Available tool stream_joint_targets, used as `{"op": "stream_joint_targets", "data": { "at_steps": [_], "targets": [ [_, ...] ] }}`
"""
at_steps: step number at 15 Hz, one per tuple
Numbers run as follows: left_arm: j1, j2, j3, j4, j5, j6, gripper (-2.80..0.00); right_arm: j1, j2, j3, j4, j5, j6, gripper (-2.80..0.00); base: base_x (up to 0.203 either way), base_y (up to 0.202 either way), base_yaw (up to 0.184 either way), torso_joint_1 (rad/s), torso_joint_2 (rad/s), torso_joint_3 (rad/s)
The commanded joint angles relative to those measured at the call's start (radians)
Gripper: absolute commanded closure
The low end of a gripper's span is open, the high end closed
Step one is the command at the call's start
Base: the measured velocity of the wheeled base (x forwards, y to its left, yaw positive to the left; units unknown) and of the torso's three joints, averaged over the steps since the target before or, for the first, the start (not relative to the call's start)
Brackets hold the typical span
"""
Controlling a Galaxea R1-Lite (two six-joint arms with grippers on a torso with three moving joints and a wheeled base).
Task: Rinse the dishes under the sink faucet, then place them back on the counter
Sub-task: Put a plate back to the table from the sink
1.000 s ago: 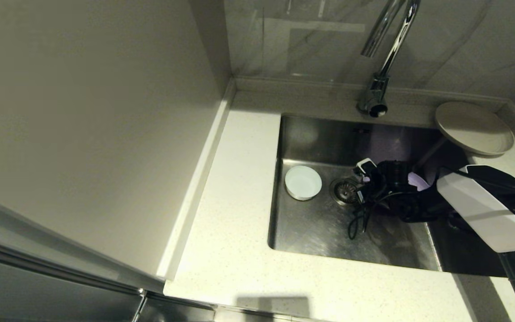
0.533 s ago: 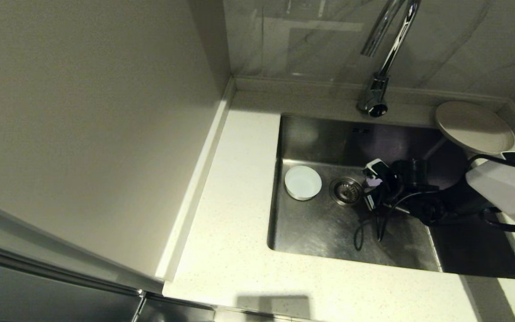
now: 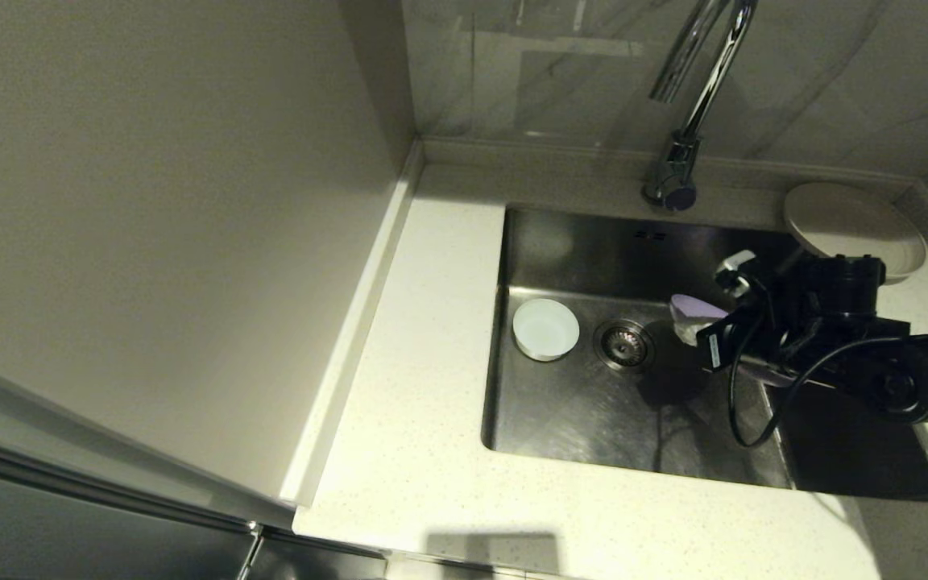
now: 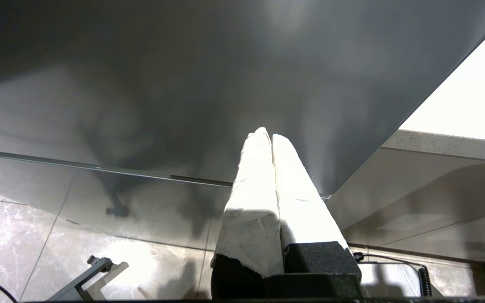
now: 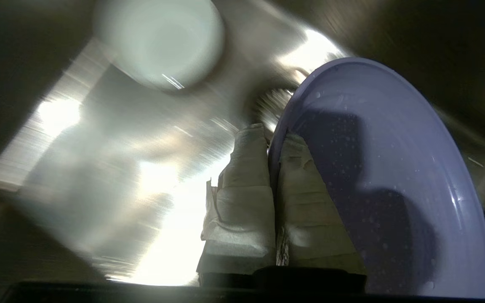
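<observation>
Head view: the right gripper (image 3: 702, 322) is inside the sink (image 3: 593, 403), on the far side of the drain (image 3: 625, 344) from the white bowl (image 3: 545, 329). It is clamped on the rim of the purple plate (image 3: 693, 308). A second ago the gripper sat low beside the drain; it has since risen and moved away from it, lifting the plate off the basin floor. The bowl has not moved. The beige plate (image 3: 851, 225) rests on the counter (image 3: 432, 387) corner, past the faucet (image 3: 685, 121).

Right wrist view: both fingers (image 5: 242, 189) pinch the plate (image 5: 394, 181) edge, which is spotted with droplets.

Left wrist view: the left gripper (image 4: 271, 139) is parked away from the sink, fingers pressed together, holding nothing.
</observation>
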Motion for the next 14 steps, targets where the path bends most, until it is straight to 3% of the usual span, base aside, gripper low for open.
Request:
{"op": "stream_joint_targets", "data": {
  "at_steps": [1,4,7,9,14],
  "targets": [
    [0.0,-0.002,0.0,0.0,0.0,-0.001,0.0,0.01,-0.142,-0.067,0.086,0.108,0.154,0.0,0.0,0.0,0.0,0.0,0.0,0.0],
    [0.0,-0.002,0.0,0.0,0.0,-0.001,0.0,0.023,-0.211,-0.271,0.485,0.166,0.305,0.0,0.0,0.0,0.0,0.0,0.0,0.0],
    [0.0,-0.002,0.0,0.0,0.0,-0.001,0.0,0.026,-0.235,-0.427,0.923,0.183,0.391,0.0,0.0,0.0,0.0,0.0,0.0,0.0],
    [0.0,-0.002,0.0,0.0,0.0,-0.001,0.0,0.027,-0.254,-0.43,1.025,0.185,0.46,0.0,0.0,0.0,0.0,0.0,0.0,0.0],
    [0.0,-0.002,0.0,0.0,0.0,-0.001,0.0,0.027,-0.333,-0.391,1.06,0.177,0.457,0.0,0.0,0.0,0.0,0.0,0.0,0.0]
  ]
}}
